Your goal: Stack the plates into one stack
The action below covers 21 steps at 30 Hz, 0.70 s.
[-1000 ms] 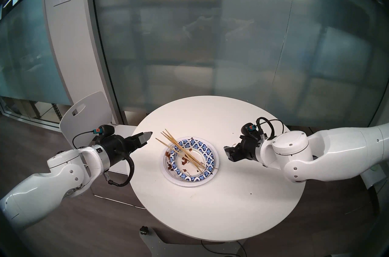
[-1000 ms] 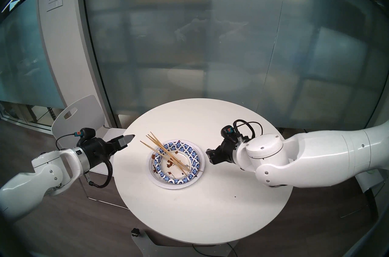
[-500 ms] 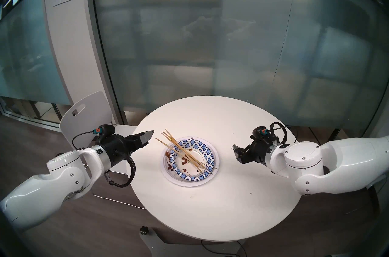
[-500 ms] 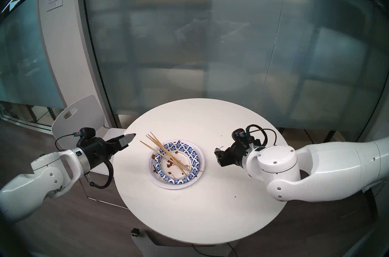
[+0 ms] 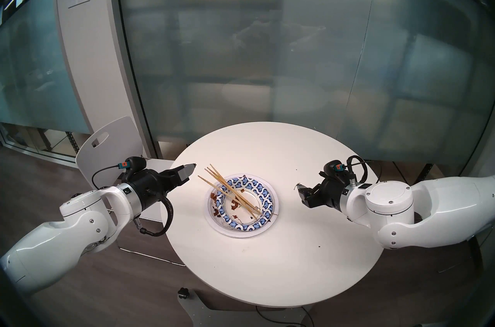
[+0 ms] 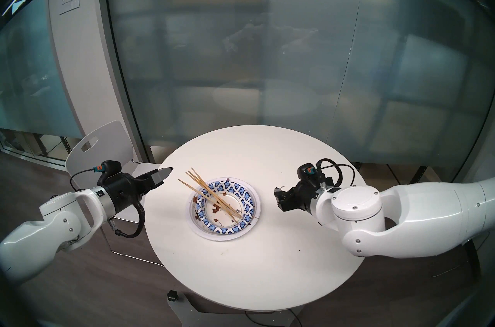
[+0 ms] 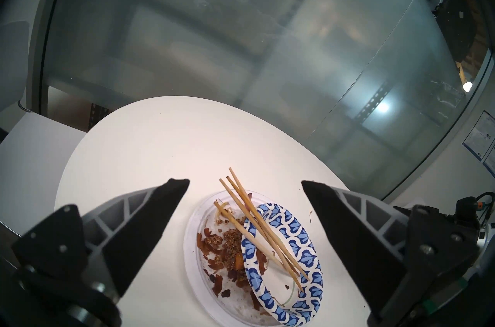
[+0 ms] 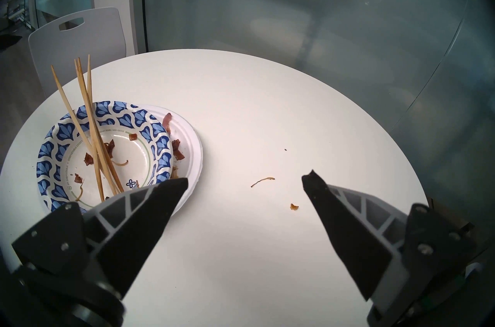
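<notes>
**Round white desk and what rests on it**

The desk (image 5: 267,251) is a round white top. Between the left hand (image 5: 187,174) and the right hand (image 5: 302,194) sits the stack (image 5: 214,222) of plates, its wide white bottom plate flat on the desk. Beyond the right hand's open fingers (image 8: 160,200), a thin brown strand (image 8: 262,181) and a small crumb (image 8: 294,207) lie on the bare surface, apart from the stack
</notes>
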Each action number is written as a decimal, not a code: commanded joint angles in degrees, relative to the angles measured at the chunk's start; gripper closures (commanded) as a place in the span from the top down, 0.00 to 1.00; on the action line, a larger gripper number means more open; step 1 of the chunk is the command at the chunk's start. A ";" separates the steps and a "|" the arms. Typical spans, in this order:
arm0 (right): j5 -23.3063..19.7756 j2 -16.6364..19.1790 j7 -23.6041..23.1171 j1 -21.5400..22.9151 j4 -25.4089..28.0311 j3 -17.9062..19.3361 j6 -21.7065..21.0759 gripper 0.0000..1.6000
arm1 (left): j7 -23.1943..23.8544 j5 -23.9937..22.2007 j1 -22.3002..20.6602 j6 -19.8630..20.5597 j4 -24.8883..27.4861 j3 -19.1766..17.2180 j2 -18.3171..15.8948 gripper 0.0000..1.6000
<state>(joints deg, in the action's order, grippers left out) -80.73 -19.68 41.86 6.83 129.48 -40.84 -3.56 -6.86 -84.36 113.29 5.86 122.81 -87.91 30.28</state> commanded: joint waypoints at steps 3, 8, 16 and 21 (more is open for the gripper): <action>0.16 0.16 0.24 0.41 0.04 0.54 0.46 1.00 | -0.10 0.01 -0.52 -0.08 0.80 -0.57 -0.19 1.00; 0.17 0.17 0.23 0.39 0.04 0.57 0.46 1.00 | -0.12 -0.02 -0.53 -0.09 0.80 -0.55 -0.21 1.00; 0.18 0.16 0.29 0.36 0.05 0.58 0.46 1.00 | -0.13 -0.04 -0.54 -0.12 0.80 -0.53 -0.24 1.00; 0.18 0.16 0.31 0.35 0.06 0.59 0.46 1.00 | -0.13 -0.05 -0.55 -0.14 0.80 -0.52 -0.27 1.00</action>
<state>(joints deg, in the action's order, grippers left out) -80.56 -19.45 42.15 6.75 129.48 -40.82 -3.45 -7.03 -84.57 113.06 5.87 122.81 -87.87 30.23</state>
